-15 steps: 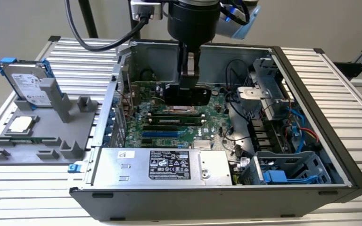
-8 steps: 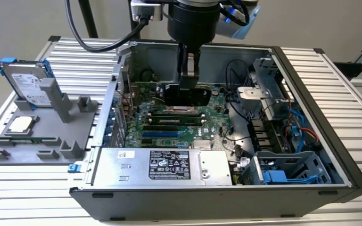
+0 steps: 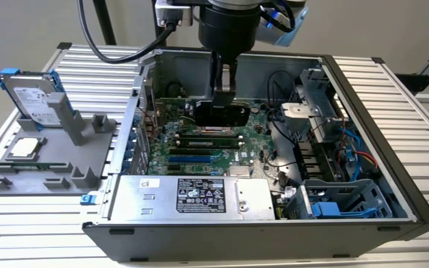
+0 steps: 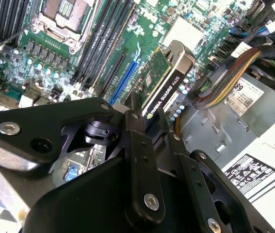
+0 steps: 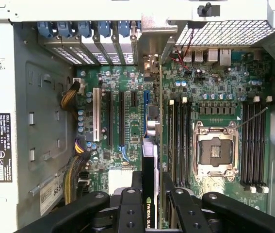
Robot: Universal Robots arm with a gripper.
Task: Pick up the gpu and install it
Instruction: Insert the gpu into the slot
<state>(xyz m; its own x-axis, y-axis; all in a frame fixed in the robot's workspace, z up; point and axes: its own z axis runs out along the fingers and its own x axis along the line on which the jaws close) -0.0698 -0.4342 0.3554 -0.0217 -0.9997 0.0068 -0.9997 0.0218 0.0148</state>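
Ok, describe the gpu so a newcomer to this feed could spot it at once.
Look into the open computer case lying on the table and find the green motherboard inside. Above it hangs the arm's end effector, shut on the gpu: a flat card held on edge, green circuit board on one face, black shroud on the other, unlike the thin RAM sticks seated in their slots.

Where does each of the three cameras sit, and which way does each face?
Exterior view: off the arm, above, facing the open computer case; the arm shows.
First wrist view: on the wrist, facing straight down at the motherboard; gripper shows.
Second wrist view: on the wrist, angled across the board.
Both wrist views share the gripped gpu.
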